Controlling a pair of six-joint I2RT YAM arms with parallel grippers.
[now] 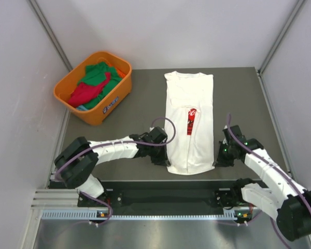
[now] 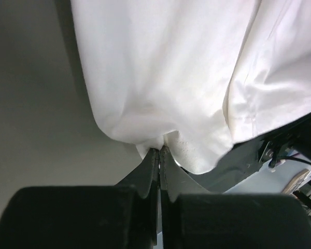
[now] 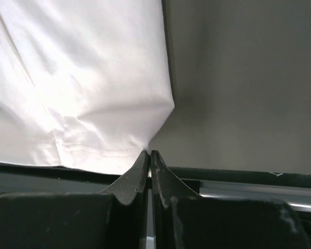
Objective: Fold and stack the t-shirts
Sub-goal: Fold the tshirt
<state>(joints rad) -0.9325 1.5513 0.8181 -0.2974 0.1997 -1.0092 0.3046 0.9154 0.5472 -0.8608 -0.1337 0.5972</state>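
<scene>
— Where is the folded t-shirt (image 1: 189,119) lying?
— On the surface (image 1: 140,104), right of centre; the basket (image 1: 96,113) is sitting at the far left corner, with the other t-shirts (image 1: 96,78) lying inside it.

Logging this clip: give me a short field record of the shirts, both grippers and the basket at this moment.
white shirt: flat on table, sides folded in, collar far, red print partly showing
left gripper: shut on near left hem corner
right gripper: shut on near right hem corner
basket: far left, holds green shirt and red shirt, unfolded
stack: none yet
</scene>
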